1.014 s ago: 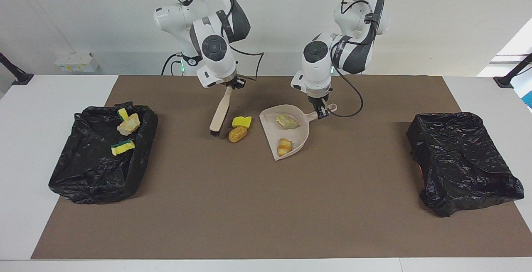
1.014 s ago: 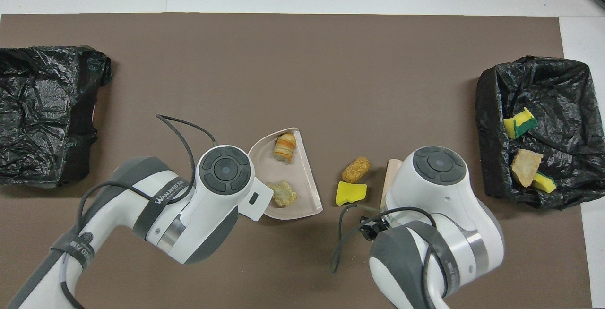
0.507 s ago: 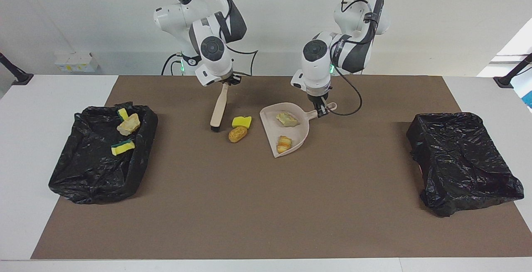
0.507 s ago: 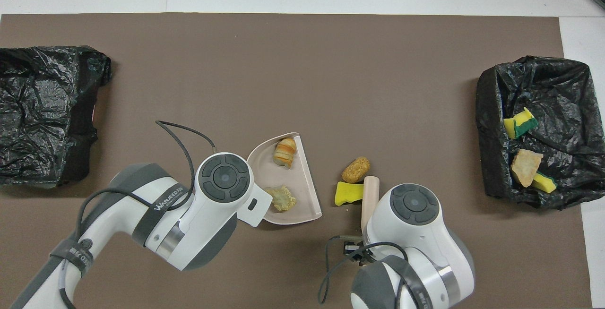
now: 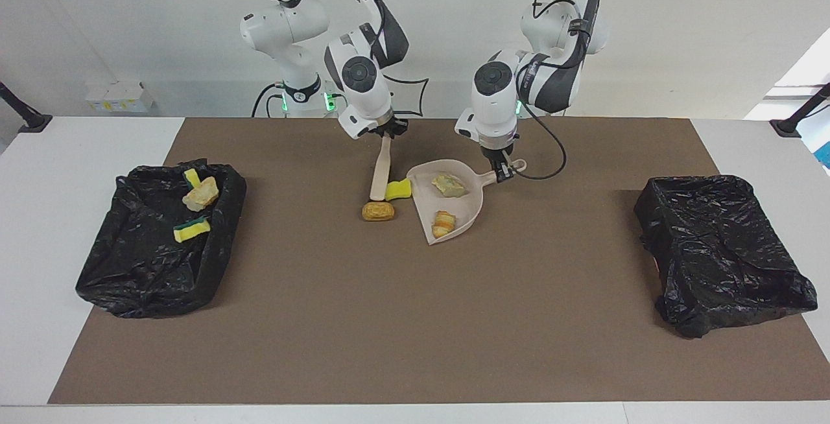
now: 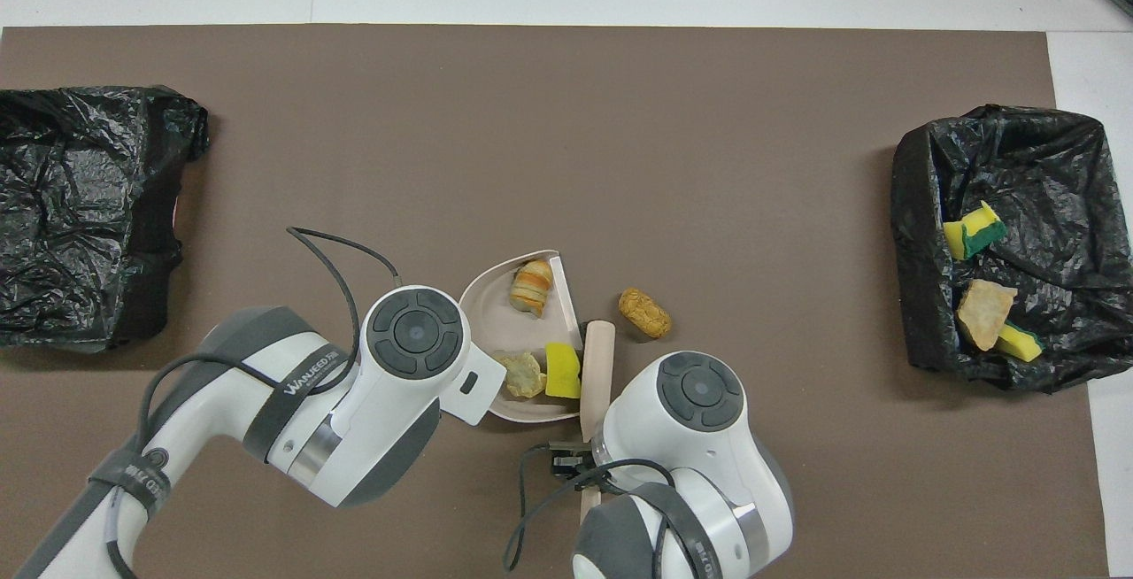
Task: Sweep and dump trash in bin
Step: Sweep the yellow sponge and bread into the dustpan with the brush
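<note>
While both sets of jaws stayed clamped, the change over the last sec was all in the brush stroke. Right gripper [image 5: 388, 131] was clamped on the top of the brush [image 5: 380, 170] handle; left gripper [image 5: 503, 174] was closed tight on the dustpan [image 5: 472, 198] handle, pan resting on the mat and barely moved.

Brush head had travelled sideways toward the pan, from well off toward the right arm's end to just beside the pan mouth. That stroke carried the yellow sponge piece [image 6: 562, 370] up to the pan's lip; overhead view put it at or just over the edge, next to the beige chunk [image 6: 520, 375]. Striped orange lump [image 6: 531, 286] sat in the pan, unchanged. The orange-brown lump [image 5: 378, 211] got nudged along but slipped past the bristles; it lay on the mat, outside the pan, near the brush tip.

Three pcs lay in the open bag-lined bin [image 5: 126, 275] at the right arm's end. Other bin [image 5: 720, 249] looked closed over.

Judgement: sponge approx. captured, needs a bit more push; brown lump wants a second stroke before dumping.
</note>
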Motion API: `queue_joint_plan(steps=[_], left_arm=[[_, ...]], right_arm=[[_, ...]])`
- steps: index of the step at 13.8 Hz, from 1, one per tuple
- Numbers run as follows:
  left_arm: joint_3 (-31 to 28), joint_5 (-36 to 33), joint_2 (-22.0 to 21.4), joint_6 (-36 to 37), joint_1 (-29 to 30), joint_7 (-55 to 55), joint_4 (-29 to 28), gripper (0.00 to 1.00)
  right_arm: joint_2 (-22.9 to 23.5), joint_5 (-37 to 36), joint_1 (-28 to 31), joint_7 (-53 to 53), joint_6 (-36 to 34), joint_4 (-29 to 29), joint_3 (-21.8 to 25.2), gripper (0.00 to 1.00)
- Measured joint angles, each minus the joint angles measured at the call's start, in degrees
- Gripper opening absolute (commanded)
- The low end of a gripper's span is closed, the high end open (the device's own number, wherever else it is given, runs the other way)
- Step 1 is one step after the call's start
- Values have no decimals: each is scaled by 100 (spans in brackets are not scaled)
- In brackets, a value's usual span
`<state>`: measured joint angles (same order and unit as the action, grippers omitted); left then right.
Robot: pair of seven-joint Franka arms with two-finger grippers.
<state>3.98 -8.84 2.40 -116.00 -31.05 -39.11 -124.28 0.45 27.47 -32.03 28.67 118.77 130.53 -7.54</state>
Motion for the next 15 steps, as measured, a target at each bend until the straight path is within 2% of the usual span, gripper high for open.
queue_joint_plan(steps=[2, 4, 7, 9, 12, 15], left_arm=[[-8, 0, 0, -5, 7, -1, -4, 0], [-10, 0, 0, -14, 7, -1, -7, 0], [-13, 0, 0, -65, 44, -1, -21, 0], [-18, 0, 0, -122, 78, 9, -33, 0], [-28, 0, 0, -147, 83, 226, -44, 0], [-28, 0, 0, -160, 84, 283, -48, 0]], right_arm=[[80, 74, -11, -134, -176, -211, 6, 0], [71, -19, 21, -212, -729, -408, 75, 0], [-62, -964, 289, -221, -1686, -660, 143, 0], [-172, -1579, 376, -221, -2040, -682, 154, 0], [-213, -2264, 435, -221, -2220, -665, 155, 0], [-241, -2548, 751, -223, -2030, -495, 148, 0]])
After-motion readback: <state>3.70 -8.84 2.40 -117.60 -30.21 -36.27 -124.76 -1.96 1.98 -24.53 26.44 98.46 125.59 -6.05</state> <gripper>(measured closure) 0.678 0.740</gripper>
